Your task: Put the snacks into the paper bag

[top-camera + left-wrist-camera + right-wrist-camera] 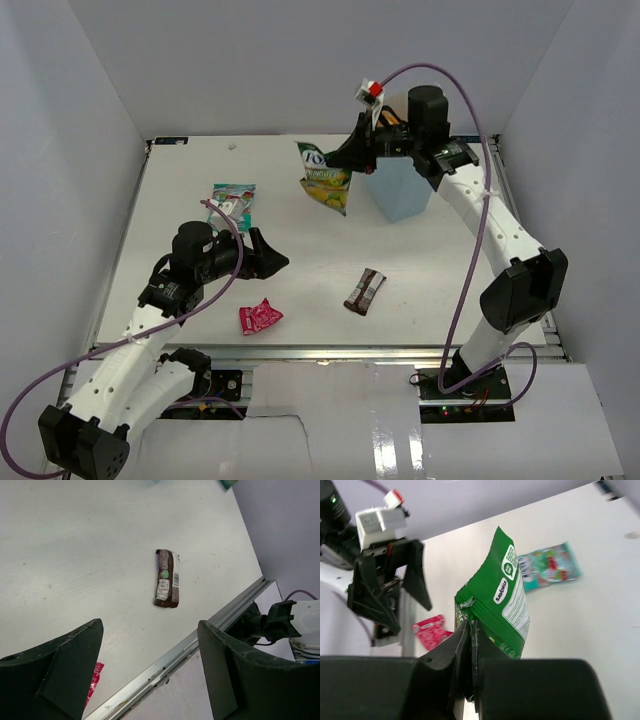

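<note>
Desk (pixel 450 280), white, inspected from above. A teal-green-red pouch (pixel 233 200) lies flat towards the far left. Just in front of it is the left pincer (pixel 272 250), jaws spread wide with nothing between them. A small pink packet (pixel 259 317) lies on the desk near the front edge, below that pincer (its corner also shows beside one finger in the left wrist view). A yellow-green packet (pixel 326 177) hangs clear of the desk, just left of the paper bag and not inside it. A dark brown bar (pixel 365 291) lies flat mid-desk, apart from the other items. The right pincer (pixel 352 152) is clamped tight on the yellow-green packet's edge, as the right wrist view confirms. The light-blue paper bag (pixel 400 195) stands upright at the far right, partly hidden by the right arm. Its contents cannot be seen.
</note>
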Action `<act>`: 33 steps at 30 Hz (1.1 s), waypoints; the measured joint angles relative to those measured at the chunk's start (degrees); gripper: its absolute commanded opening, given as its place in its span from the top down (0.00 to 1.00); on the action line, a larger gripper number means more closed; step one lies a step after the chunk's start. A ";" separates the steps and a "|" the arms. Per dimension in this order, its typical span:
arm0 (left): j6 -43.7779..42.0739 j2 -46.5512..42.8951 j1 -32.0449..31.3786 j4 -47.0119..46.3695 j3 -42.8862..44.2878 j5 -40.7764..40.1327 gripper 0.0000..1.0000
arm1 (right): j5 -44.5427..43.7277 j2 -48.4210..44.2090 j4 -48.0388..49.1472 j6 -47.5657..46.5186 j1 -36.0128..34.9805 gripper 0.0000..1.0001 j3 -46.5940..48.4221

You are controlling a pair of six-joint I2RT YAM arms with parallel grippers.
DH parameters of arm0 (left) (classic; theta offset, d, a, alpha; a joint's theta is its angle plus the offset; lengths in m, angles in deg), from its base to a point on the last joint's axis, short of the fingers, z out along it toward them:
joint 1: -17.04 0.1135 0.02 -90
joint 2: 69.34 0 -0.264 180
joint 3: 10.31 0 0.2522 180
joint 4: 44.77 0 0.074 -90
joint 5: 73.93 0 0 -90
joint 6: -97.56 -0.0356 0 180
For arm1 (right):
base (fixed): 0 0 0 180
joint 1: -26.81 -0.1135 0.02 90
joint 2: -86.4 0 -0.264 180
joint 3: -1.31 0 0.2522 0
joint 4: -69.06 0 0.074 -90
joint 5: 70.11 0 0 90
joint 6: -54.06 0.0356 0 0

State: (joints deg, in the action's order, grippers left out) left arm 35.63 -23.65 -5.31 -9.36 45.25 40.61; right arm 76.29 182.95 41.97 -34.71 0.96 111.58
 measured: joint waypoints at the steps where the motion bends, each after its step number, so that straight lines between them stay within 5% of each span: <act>1: 0.04 0.13 0.00 0.50 -0.33 -0.50 0.13 | -0.92 -0.20 -0.46 -0.76 1.11 0.92 2.01; 14: 0.33 1.42 0.00 1.97 -0.94 -7.69 0.12 | -17.73 -0.35 -1.07 -5.16 16.22 0.92 25.51; 33: 1.66 1.81 0.00 4.98 -0.94 -11.04 0.12 | -35.30 7.34 -3.06 -25.66 19.06 0.92 13.86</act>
State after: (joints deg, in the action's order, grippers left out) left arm 37.29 -21.83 -5.31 -4.38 44.31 29.57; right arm 41.00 190.29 38.91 -60.37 20.02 125.44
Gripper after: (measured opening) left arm 0.866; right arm 0.081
